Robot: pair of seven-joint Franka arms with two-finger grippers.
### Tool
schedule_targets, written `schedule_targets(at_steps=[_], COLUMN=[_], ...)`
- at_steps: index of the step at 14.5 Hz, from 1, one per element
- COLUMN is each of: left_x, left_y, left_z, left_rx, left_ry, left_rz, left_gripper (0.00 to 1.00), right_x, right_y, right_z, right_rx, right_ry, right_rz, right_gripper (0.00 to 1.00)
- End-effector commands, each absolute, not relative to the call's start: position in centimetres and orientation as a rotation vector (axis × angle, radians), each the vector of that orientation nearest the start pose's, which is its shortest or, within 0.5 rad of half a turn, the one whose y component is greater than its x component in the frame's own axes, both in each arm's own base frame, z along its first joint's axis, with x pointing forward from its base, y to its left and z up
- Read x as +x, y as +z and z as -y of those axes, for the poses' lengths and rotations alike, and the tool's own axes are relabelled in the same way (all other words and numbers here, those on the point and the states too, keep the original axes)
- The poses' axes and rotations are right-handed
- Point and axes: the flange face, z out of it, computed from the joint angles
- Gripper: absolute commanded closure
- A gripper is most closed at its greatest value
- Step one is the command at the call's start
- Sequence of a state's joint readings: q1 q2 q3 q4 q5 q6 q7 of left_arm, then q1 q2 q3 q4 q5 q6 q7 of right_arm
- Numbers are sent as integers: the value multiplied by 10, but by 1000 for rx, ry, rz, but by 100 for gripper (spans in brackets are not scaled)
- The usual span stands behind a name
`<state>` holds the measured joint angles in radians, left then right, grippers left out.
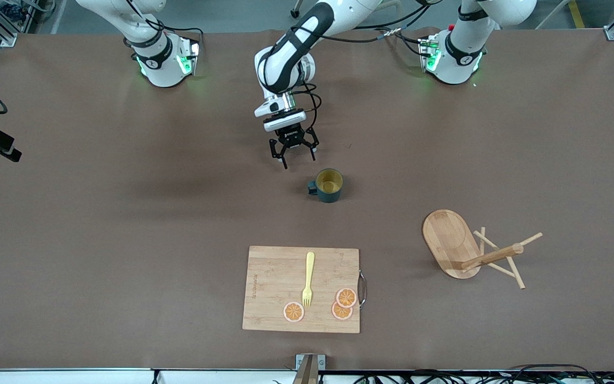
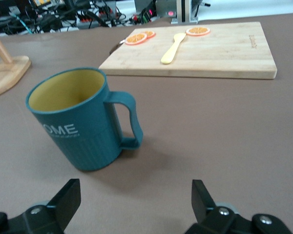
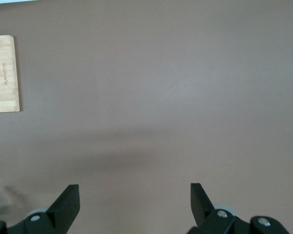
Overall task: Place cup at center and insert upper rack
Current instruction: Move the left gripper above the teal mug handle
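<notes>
seemingly nothing is done: the cup (image 1: 330, 185) is not gripped, and the upper rack (image 1: 475, 249) is standing upright. both jaws are spread wide, empty.

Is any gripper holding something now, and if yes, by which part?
Nothing is held. The left gripper is open over the table beside the cup, not touching it. The right gripper is open too, with only bare table below it.

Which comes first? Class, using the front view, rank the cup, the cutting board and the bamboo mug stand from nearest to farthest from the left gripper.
Measured from the open left gripper:
1. Cup, upright on the table close beside the gripper.
2. Cutting board, nearer the front camera, carrying a fork and orange slices.
3. Bamboo mug stand, standing upright toward the left arm's end of the table.
</notes>
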<state>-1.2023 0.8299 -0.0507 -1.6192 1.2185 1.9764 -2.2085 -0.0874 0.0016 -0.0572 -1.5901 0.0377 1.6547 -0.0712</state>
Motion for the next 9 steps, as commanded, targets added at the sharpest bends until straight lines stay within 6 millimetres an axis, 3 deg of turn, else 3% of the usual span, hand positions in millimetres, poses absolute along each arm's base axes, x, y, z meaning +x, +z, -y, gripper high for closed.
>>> schedule_targets(at_steps=[1,9], left_x=[276,286], left_y=[128,115], left_z=[619,614], left_rx=[-2501,-2505], left_ry=[-1467,-1608], left_rz=[208,263], left_gripper=[0,0], right_x=[552,553], right_y=[629,631], right_z=[77,78], right_rx=[-3112,-3112], right_ry=[-129,-133], right_rz=[-143,-146], right_gripper=[0,0])
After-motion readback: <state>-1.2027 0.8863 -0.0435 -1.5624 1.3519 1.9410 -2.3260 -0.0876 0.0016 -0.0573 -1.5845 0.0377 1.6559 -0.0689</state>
